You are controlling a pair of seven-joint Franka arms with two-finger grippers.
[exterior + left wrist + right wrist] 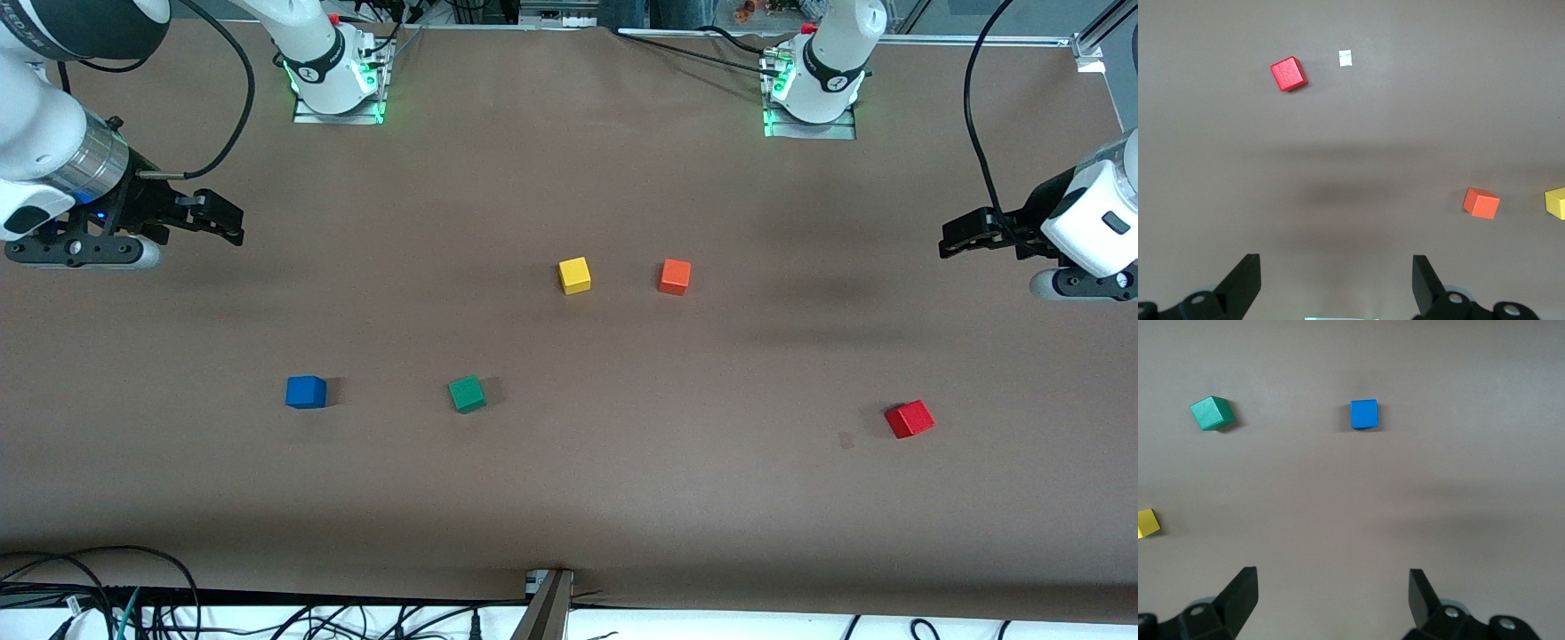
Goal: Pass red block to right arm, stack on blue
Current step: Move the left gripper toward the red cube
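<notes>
Red block (pixel 909 419) lies lower right of front frame, on surface (pixel 569 498), rotated off square, untouched. Blue block (pixel 306 392) lower left, green cube (pixel 467 394) beside it. Left claw (pixel 956 242) at right edge, spread wide, empty. Right claw (pixel 227 222) at left edge, also spread, empty, waiting. Step in hand, judged: left claw goes to red block; match wrist yaw to block faces, grip low enough to leave upper part free for handover.

A brown desk (pixel 569 498) carries five small blocks, all well apart. The yellow block (pixel 574 276) and orange block (pixel 675 276) sit mid-desk. Nearer the front edge lie the blue block (pixel 306 392), green block (pixel 467 394) and red block (pixel 909 419).
</notes>
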